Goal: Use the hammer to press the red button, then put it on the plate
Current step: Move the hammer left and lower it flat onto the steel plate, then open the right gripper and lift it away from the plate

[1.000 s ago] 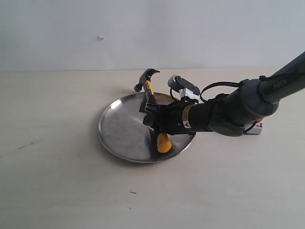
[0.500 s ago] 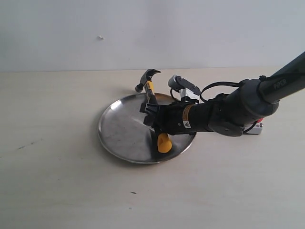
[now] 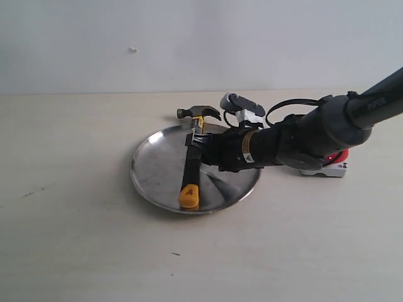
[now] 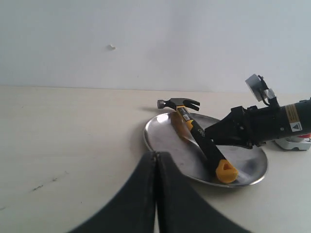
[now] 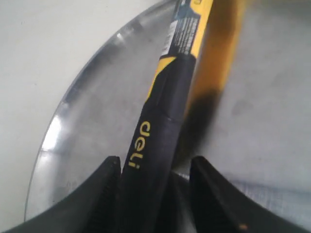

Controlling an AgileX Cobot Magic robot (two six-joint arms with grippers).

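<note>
The hammer [image 3: 191, 168] lies in the plate [image 3: 148, 179]. Its head is propped on the rim beyond the right tool [image 3: 198, 150], and its yellow end is down in the dish on the tool's near side. That tool's jaws stand either side of the handle with a gap on one side, so it looks released, not grasping. The button [image 3: 339, 156] sits on the counter [image 3: 75, 239] behind the tool's wrist; whether it was pressed cannot be told. Placing looks done, leaving only withdrawal. The left tool [image 4: 155, 162] is clenched on nothing, well apart.

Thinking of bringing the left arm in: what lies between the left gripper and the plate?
Only bare table, as the left wrist view shows; the left gripper sits shut, short of the plate.
</note>
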